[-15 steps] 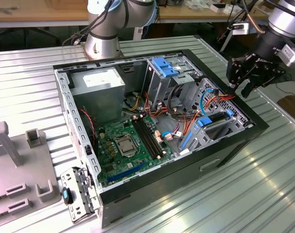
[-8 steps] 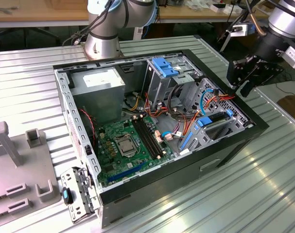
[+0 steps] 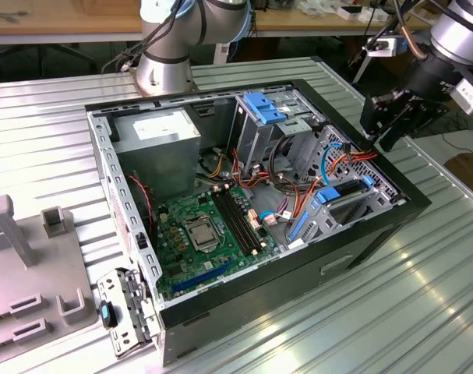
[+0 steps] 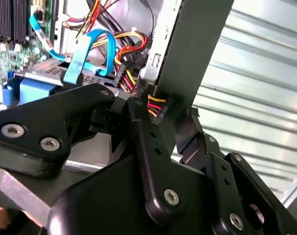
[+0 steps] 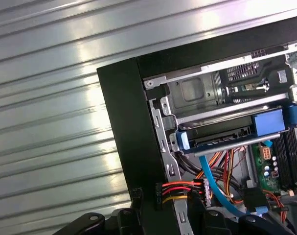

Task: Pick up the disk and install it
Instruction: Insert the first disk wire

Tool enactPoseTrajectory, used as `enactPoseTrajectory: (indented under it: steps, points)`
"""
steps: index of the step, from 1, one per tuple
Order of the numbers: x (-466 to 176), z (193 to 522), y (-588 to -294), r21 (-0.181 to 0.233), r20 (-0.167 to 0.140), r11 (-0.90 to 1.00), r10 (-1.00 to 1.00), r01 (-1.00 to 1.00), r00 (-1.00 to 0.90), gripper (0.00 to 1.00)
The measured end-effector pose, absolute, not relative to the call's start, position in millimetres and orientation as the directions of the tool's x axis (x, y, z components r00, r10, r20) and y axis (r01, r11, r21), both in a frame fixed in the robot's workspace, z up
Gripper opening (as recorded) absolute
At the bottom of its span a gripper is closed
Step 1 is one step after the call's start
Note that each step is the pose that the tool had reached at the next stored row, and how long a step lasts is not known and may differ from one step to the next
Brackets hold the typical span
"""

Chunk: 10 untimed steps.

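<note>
Both fingers (image 4: 143, 142) of the empty hand (image 4: 163, 111) stand spread, straddling the case wall (image 4: 192, 54) near the disk (image 5: 219, 133).

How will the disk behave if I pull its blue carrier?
The disk looks like a rigid slab, probably heavy for its size. Its plastic carrier may flex slightly. Seated in the metal bay, it should slide rather than tip; cables beside it might snag.

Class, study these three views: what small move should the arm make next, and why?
Probably shift the gripper inward over the case wall toward the disk, slowly. The gripper hangs at that wall, apart from the disk, and bundled cables lie close to the path.
</note>
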<state>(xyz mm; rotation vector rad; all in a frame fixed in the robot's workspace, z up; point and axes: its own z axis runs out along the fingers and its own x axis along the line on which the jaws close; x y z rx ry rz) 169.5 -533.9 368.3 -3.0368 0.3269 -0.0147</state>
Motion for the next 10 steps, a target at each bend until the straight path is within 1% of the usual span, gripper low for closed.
enactPoseTrajectory:
  steps: [6,10]
  points:
    - [169.4,365.8,-536.2,-0.094,0.033,-0.980,-0.180,-0.177,0.983,0.48]
    - [169.4,364.3,-536.2,-0.095,0.041,-0.976,-0.202,-0.197,0.979,0.48]
